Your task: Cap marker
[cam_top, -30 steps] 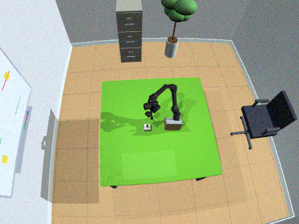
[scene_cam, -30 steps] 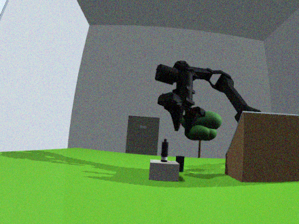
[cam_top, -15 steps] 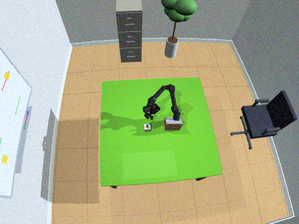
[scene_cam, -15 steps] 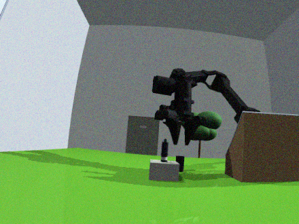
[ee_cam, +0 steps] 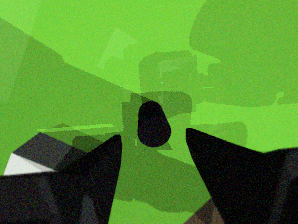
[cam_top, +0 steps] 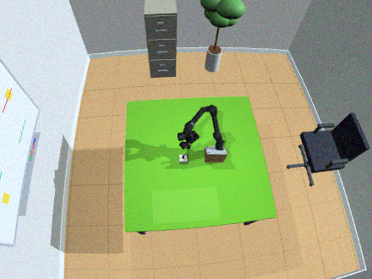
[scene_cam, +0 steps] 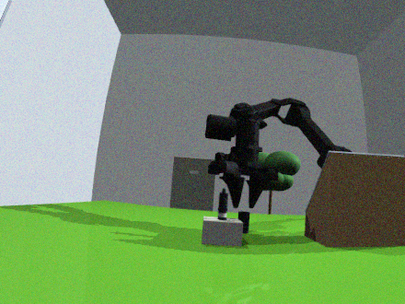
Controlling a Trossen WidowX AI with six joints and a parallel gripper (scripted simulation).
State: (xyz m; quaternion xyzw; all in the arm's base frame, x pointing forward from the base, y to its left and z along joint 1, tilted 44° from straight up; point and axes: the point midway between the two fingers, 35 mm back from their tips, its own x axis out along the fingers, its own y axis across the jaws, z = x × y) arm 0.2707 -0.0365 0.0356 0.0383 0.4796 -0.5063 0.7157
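The marker [cam_top: 183, 156] [scene_cam: 223, 203] stands upright, tip up, in the pale holder block [cam_top: 183, 161] [scene_cam: 222, 233] [ee_cam: 25, 167]. The black cap [scene_cam: 244, 223] [ee_cam: 153, 117] stands upright on the green table [cam_top: 139, 199] [scene_cam: 138, 272], just behind and right of the block in the exterior view. My gripper [scene_cam: 244, 206] [ee_cam: 153, 137] points straight down above the cap, its fingers part-way open with nothing between them. In the wrist view the cap shows between the two fingertips. The block is at the lower left there, partly behind a finger, and the marker is hidden.
A brown box with a pale top [cam_top: 216, 156] [scene_cam: 361, 203] stands by the arm's base, right of the block. Its corner shows low in the wrist view. A filing cabinet [cam_top: 161, 46], a potted plant [cam_top: 213, 61] and an office chair [cam_top: 319, 148] stand off the table.
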